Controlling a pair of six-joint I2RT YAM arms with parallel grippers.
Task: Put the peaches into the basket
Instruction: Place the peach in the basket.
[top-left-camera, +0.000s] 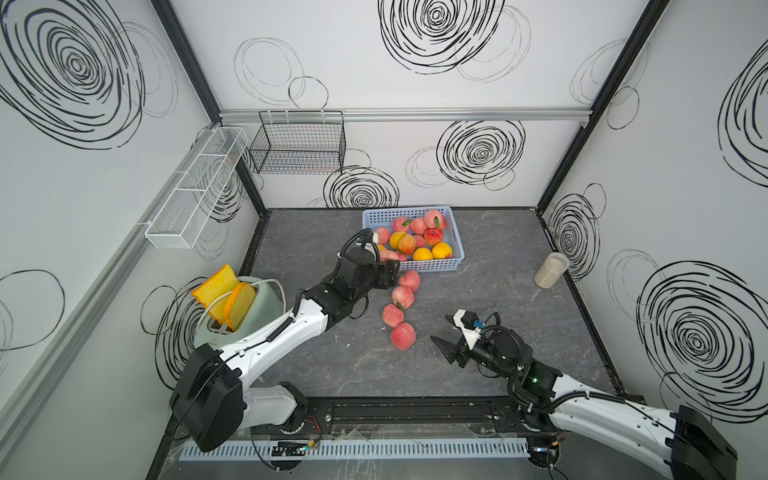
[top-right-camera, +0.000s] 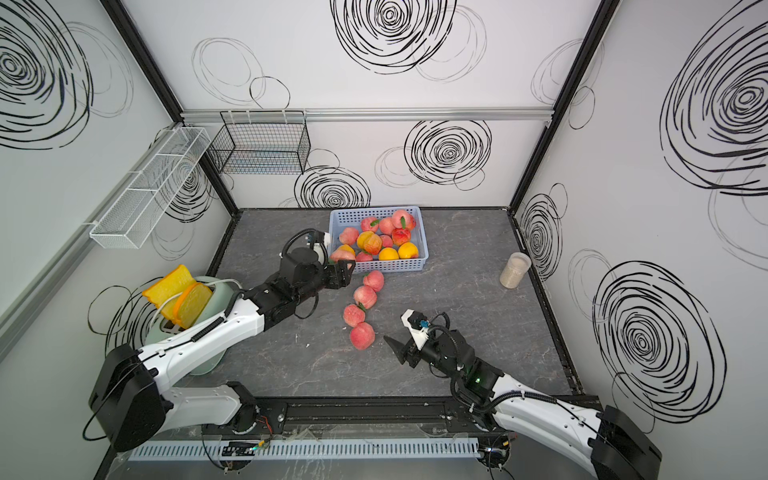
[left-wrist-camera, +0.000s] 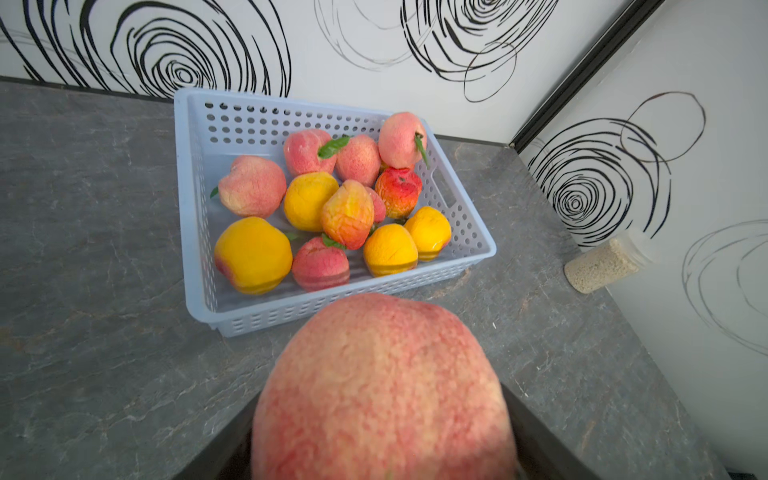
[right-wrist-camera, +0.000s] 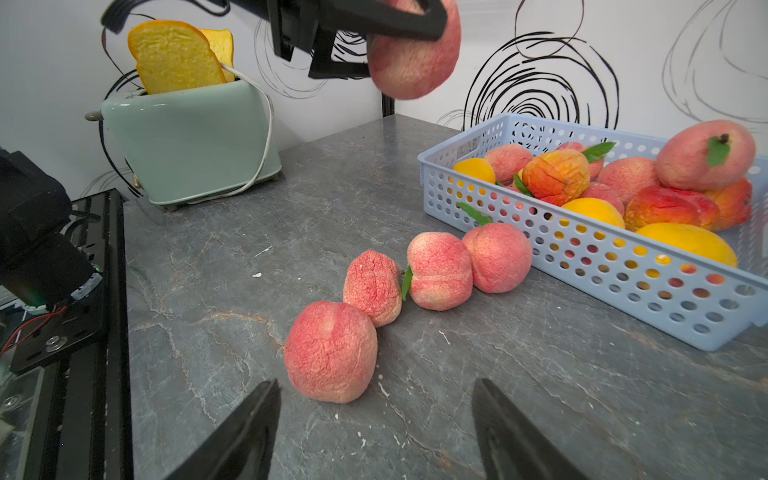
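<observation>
Right wrist view: left gripper (right-wrist-camera: 405, 50) is clamped on one pink peach (right-wrist-camera: 415, 62), lifted well clear of the surface (right-wrist-camera: 249, 232). In both top views that held peach (top-left-camera: 388, 254) sits at the near left corner of the basket (top-left-camera: 415, 266); can't tell whether it is over the rim. Left wrist view puts the peach just short of the basket's near wall.

Basket: light blue, perforated, at the far edge of the surface, roughly mid-width. Stacked peaches (left-wrist-camera: 307, 199) inside, pink-red and yellow-orange mixed, about a dozen, one perched on others at the far right corner.

Loose peaches (top-left-camera: 403, 296): four pink ones on the surface in a touching row. The row runs from the basket's near wall toward the front edge. The end one touches or nearly touches the wall.

Right gripper (right-wrist-camera: 376, 388): jaws wide apart, nothing between them, low over the surface, aimed at the front-most loose peach (right-wrist-camera: 330, 351), not touching it.

Other items: green toaster (right-wrist-camera: 187, 141) with two bread slices at the left edge, jar (top-left-camera: 550, 270) of pale grains near the right edge.
</observation>
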